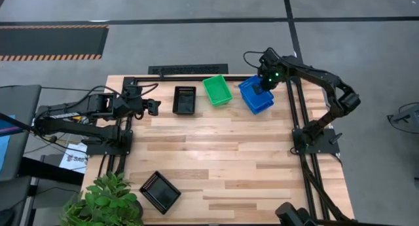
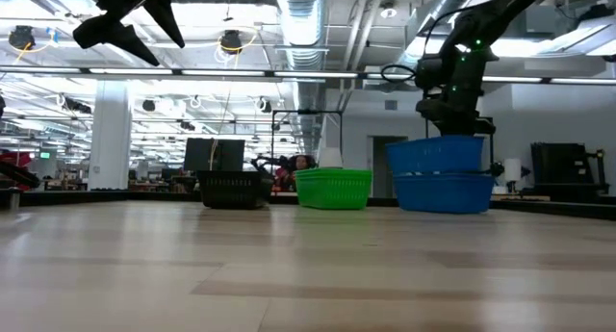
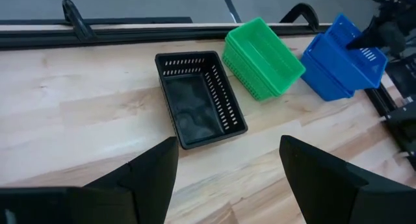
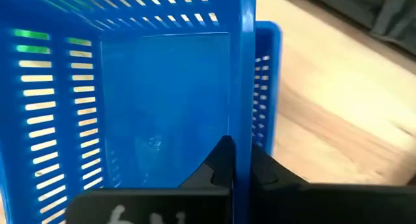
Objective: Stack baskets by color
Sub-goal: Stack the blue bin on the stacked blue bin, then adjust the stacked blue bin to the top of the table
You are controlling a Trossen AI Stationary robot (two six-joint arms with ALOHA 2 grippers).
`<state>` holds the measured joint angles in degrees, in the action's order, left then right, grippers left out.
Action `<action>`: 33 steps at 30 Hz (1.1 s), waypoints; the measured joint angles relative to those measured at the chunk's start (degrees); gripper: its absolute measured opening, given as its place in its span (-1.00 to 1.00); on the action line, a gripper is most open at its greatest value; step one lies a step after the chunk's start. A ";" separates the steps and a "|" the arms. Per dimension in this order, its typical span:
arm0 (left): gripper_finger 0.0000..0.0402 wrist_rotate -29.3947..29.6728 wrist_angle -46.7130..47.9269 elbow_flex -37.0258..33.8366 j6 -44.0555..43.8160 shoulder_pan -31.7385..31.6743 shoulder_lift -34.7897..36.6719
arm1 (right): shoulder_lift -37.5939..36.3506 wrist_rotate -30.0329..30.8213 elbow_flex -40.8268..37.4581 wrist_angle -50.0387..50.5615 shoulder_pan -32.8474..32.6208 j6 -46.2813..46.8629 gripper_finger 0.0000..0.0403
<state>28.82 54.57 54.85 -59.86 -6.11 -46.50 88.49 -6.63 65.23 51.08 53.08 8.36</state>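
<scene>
Two blue baskets (image 1: 255, 94) are at the far right. The upper one (image 2: 435, 154) is held over the lower one (image 2: 445, 191), not down in it. My right gripper (image 4: 239, 149) is above them, shut on the upper basket's wall. A green basket (image 1: 217, 90) and a black basket (image 1: 184, 99) rest on their bottoms to the left, along the far edge. A second black basket (image 1: 160, 191) lies near the front left. My left gripper (image 1: 152, 107) hangs open above the table, left of the far black basket (image 3: 198, 97), touching nothing. My right gripper pinches one wall of the upper blue basket (image 4: 247, 113) at its rim, on the basket's far right side. One finger (image 4: 221, 156) is inside the basket and the other outside. The fingers point down from above. The basket is upright above the lower blue basket (image 4: 268, 36).
A potted plant (image 1: 105, 200) stands at the near left corner beside the second black basket. Black rails (image 1: 190, 70) run along the far edge and down the right side (image 1: 302, 121). Bare wood (image 1: 222, 154) lies across the middle of the table.
</scene>
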 joint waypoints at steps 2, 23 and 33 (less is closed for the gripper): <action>0.28 0.00 0.00 0.00 -0.64 0.00 0.00 | 0.00 -0.01 -0.23 -0.08 0.61 -1.19 -0.88; 0.28 -0.45 -0.02 0.00 -1.28 0.00 0.00 | 0.00 -1.60 -5.79 -5.60 2.58 -4.00 -0.47; 0.28 -7.68 0.00 0.00 0.72 0.03 0.00 | -1.37 -1.48 4.67 2.79 1.28 -5.32 -0.15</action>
<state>21.14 54.57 54.85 -59.14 -6.08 -46.50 87.12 -8.12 69.91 53.87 54.35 3.04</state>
